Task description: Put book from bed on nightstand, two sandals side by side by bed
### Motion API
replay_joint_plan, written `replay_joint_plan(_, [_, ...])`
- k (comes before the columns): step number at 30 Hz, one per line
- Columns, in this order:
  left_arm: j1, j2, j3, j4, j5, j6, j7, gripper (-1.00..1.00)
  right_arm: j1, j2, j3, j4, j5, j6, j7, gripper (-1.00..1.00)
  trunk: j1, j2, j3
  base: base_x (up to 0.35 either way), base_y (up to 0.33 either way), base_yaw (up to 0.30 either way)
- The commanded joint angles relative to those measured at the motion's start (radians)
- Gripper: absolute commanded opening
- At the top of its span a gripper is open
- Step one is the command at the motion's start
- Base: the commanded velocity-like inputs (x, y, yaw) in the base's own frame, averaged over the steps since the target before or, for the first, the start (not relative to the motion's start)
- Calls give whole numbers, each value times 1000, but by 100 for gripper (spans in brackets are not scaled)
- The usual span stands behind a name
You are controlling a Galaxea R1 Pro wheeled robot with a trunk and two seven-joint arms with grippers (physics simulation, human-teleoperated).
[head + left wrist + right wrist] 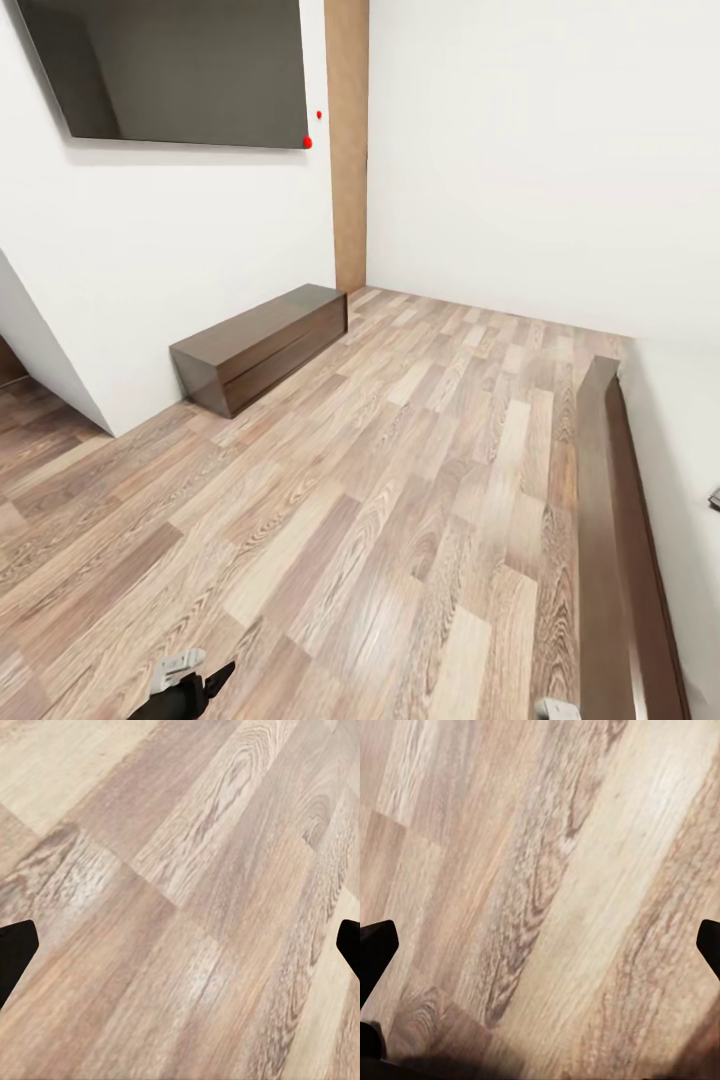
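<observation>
The bed's dark brown frame [610, 520] runs along the right side of the head view, with the pale grey mattress [680, 440] beyond it. A small dark object [714, 497] lies on the mattress, cut off by the picture's edge; I cannot tell what it is. The sandals and the nightstands are out of view. My left gripper [190, 683] hangs low over the wood-plank floor [400, 480]. In its wrist view it [180, 952] is open, with only floor planks between the fingers. My right gripper [555, 708] is beside the bed frame, and it [540, 952] is open over bare floor.
A long low dark bench [262, 345] stands against the white wall at the left, under a wall-mounted dark screen [170, 65]. A brown vertical post [347, 140] marks the corner. A wall corner [60, 370] juts out at the left.
</observation>
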Motion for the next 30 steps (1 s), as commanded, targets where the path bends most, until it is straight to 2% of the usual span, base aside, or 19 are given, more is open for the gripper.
replay_joint_plan(1, [-1, 0, -3, 2, 7, -2, -4, 100, -1, 0, 3, 2, -7, -2, 4, 100, 0, 0, -1, 26, 0, 0])
replay_joint_plan(15, [-1, 0, -3, 3, 7, -2, -4, 100, -1, 0, 3, 1, -6, -2, 4, 100, 0, 0, 0, 3, 0, 0])
replay_joint_plan(30, [-1, 0, -3, 3, 7, -2, -4, 100, -1, -1, 3, 0, -6, -2, 4, 100, 0, 0, 21, 0, 0, 0])
